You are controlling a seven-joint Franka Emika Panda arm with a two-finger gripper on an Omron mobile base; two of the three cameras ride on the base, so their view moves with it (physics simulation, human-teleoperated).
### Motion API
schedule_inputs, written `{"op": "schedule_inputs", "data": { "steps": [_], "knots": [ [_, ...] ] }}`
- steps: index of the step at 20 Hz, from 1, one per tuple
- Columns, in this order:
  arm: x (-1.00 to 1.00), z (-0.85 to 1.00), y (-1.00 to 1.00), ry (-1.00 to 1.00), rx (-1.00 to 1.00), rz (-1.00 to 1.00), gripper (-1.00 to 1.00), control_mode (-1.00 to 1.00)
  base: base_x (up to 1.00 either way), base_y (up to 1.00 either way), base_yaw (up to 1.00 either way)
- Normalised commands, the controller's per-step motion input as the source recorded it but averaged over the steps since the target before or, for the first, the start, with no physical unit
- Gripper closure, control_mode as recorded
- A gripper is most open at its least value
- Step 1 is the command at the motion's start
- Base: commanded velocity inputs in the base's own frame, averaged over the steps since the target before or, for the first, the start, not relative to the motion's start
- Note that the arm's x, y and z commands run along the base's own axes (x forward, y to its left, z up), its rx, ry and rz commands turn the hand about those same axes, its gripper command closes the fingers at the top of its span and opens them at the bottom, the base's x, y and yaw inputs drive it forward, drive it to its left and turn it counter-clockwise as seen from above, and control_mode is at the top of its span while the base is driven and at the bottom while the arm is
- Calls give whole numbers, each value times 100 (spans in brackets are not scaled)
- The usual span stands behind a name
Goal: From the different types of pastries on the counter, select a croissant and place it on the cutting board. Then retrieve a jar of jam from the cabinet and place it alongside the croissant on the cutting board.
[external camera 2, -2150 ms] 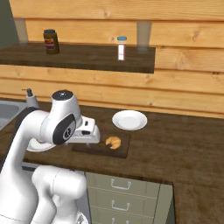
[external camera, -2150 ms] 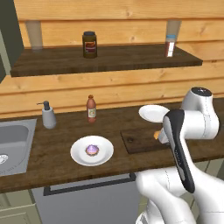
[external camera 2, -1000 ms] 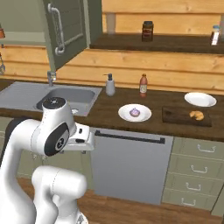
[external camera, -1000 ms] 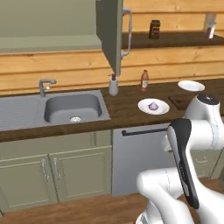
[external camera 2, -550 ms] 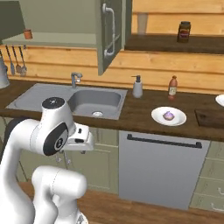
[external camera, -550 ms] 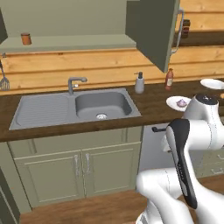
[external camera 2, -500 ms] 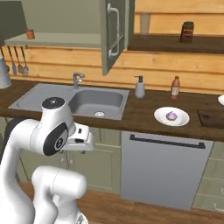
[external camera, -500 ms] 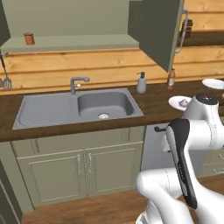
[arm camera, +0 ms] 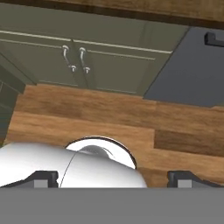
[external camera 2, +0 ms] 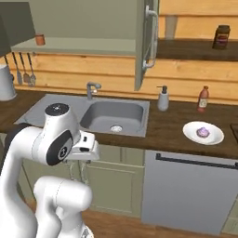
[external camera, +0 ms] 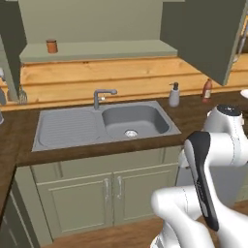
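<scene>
The cabinet [external camera: 97, 22] hangs above the sink, its door [external camera: 208, 34] swung open. On its pale shelf stands the small orange-red jar of jam [external camera: 52, 46], far left, also in the right base view [external camera 2: 40, 39]. A purple-frosted cupcake [external camera 2: 203, 131] sits on a white plate [external camera 2: 190, 135] on the dark wood counter [external camera 2: 172, 125]. Croissant is out of view, but a corner of the cutting board shows at the right edge. My gripper [arm camera: 113, 179] is open, its fingertips [arm camera: 41, 178] wide apart, pointing down at the wooden floor, well below and away from the jar. The arm is folded close to the base.
A grey single sink [external camera: 104, 126] with a tap [external camera: 99, 97] lies below the cabinet. A soap dispenser [external camera: 174, 95] and a slim red-brown bottle [external camera: 207, 89] stand by the wall. A dark labelled jar [external camera 2: 221, 37] sits on the plank shelf. Lower cabinet doors [arm camera: 74, 61] face the hand.
The whole scene has slid right as the base drove left along the counter, bringing the sink and open cabinet into the middle. The arm stays folded and the gripper stays open.
</scene>
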Motion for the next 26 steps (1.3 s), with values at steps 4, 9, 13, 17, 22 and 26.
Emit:
{"op": "schedule_inputs", "data": {
  "steps": [4, 9, 13, 17, 22, 26],
  "knots": [
    [0, 0, 0, 0, 0, 0, -100, 100, 43, 91, 0],
    [0, 0, 0, 0, 0, 0, -100, 100, 92, 21, 0],
    [0, 0, 0, 0, 0, 0, -100, 100, 73, 0, 0],
    [0, 0, 0, 0, 0, 0, -100, 100, 56, 0, 0],
    [0, 0, 0, 0, 0, 0, -100, 100, 55, 0, 0],
    [15, 1, 8, -8, 1, 1, -100, -100, 27, 1, 0]
  ]
}}
